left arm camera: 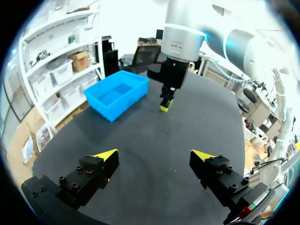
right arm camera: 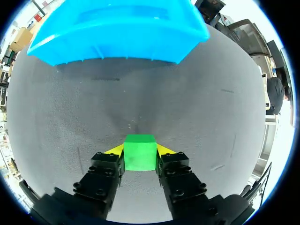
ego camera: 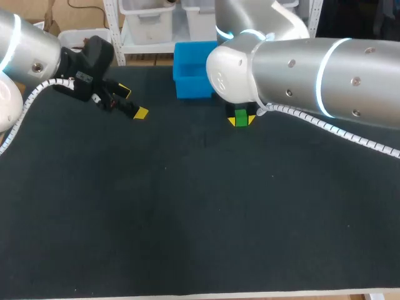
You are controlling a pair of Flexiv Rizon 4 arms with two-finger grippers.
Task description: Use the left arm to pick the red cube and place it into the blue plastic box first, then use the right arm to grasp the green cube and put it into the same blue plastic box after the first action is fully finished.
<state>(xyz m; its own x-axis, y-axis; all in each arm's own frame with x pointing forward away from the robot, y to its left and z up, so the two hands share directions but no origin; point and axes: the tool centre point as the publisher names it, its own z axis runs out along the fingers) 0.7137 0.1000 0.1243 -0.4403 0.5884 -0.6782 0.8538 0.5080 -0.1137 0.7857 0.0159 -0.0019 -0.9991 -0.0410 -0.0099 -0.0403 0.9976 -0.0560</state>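
Currently, on the black table (ego camera: 187, 212), I see the blue plastic box (ego camera: 192, 76) at the far edge. My left gripper (left arm camera: 154, 155) stands spread wide. My right gripper (right arm camera: 139, 149) pinches the green cube (right arm camera: 139, 158) near the box.

Solid green cube (right arm camera: 139, 154); uniform bright blue box (right arm camera: 117, 28) beyond the cube; plain dark grey table (right arm camera: 197, 108); right claw (right arm camera: 139, 150) and left claw (left arm camera: 154, 155) black, yellow-tipped.
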